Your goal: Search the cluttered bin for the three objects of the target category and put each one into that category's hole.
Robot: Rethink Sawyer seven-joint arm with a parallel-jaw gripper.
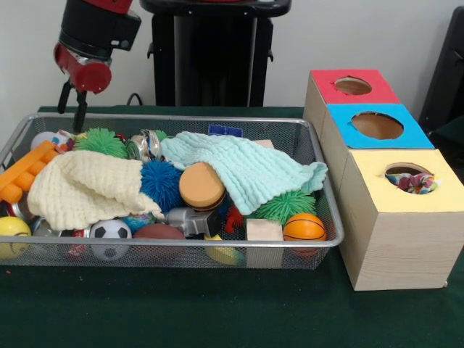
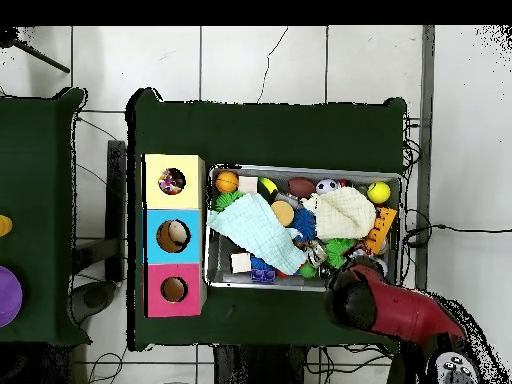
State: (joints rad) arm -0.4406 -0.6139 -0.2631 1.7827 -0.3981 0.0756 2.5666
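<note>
so: pincer at one end of the bin, the balls along the opposite long rim

right now the pincer (image 1: 72, 101) hangs above the bin's (image 1: 174, 248) far rim, close to the corner at the end away from the boxes. two dark fingers (image 1: 81, 109) point down, a clear gap between them, nothing held; i read it as spread and empty.

the target category is not named in what i can see. judging by the clutter, the sports balls look the likeliest trio: a soccer ball (image 1: 110, 233), a football (image 1: 159, 232) and a basketball (image 1: 304, 228). all three lie along the bin's near long rim, the side opposite the pincer. the soccer ball sits nearest, almost straight across the bin's short width from the pincer; the football lies just beside it, its long axis seemingly along the rim; the basketball is down by the corner next to the yellow box (image 1: 402, 217).

so the coming move turns on crossing the bin's width, not its length. between pincer and soccer ball lies the cream cloth (image 1: 83, 190), which drapes close over the ball's top, so a straight descent may catch fabric first.

in the overhead view the arm (image 2: 395, 308) reaches the same end of the bin, well apart from the boxes, and the yellow box's hole (image 2: 171, 181) already shows something colourful inside. the blue box (image 1: 373, 130) and red box (image 1: 350, 88) stand behind it in a row.
</note>
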